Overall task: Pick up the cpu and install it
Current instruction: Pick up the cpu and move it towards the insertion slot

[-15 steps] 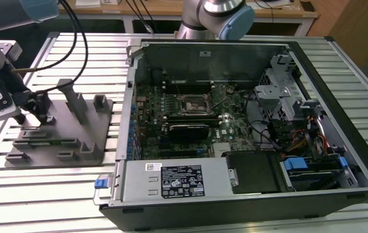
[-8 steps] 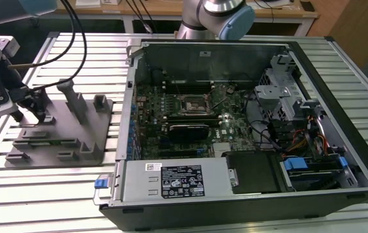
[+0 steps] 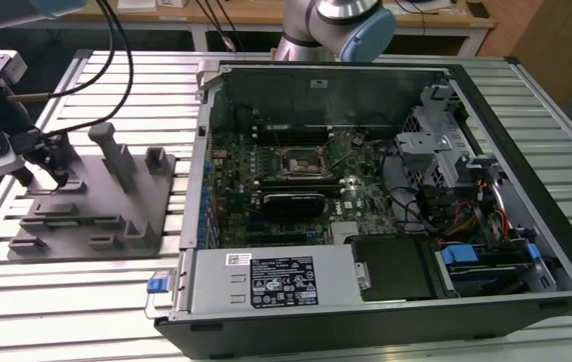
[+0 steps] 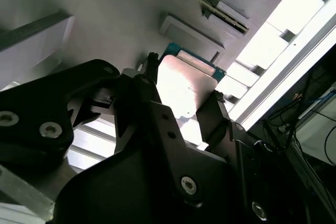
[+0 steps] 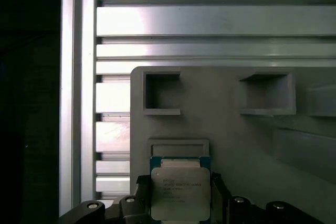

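Note:
The cpu [image 5: 180, 192], a small square chip with a silvery-grey top plate and a blue-green edge, lies flat between the black fingers of my gripper [image 5: 180, 203]. In the second wrist view the fingers press against opposite edges of the cpu [image 4: 184, 85]. In the exterior view my gripper [image 3: 44, 179] hangs over the corner of a grey fixture plate [image 3: 95, 219] at that view's left, well apart from the motherboard socket [image 3: 293, 162] inside the opened computer case. Whether the chip rests on the plate or is just off it, I cannot tell.
The grey fixture plate carries upright posts [image 3: 115, 154] and several low blocks and recesses [image 5: 163, 93]. The open computer case [image 3: 387, 302] with its raised walls lies on the slatted aluminium table [image 3: 65, 317]. A second robot arm's base [image 3: 342, 26] stands behind the case.

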`<state>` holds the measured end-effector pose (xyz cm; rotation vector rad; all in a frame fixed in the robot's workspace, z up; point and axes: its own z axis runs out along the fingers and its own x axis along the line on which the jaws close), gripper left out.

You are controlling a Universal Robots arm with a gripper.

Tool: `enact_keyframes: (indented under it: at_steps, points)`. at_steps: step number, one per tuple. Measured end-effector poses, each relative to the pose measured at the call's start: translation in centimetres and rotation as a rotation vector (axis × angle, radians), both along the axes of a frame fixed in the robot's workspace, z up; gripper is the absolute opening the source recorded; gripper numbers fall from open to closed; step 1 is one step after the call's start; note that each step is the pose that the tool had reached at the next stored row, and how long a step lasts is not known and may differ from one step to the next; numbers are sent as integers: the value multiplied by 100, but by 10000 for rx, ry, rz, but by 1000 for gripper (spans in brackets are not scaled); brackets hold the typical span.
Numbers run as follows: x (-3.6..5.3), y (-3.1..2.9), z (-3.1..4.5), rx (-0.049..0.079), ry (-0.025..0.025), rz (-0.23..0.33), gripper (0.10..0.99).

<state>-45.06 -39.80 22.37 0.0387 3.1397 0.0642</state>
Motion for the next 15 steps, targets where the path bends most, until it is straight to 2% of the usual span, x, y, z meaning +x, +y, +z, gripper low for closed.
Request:
enact_keyframes:
  at_steps: [15]
  points:
    - [0, 0, 128, 0, -2, 0, 541]
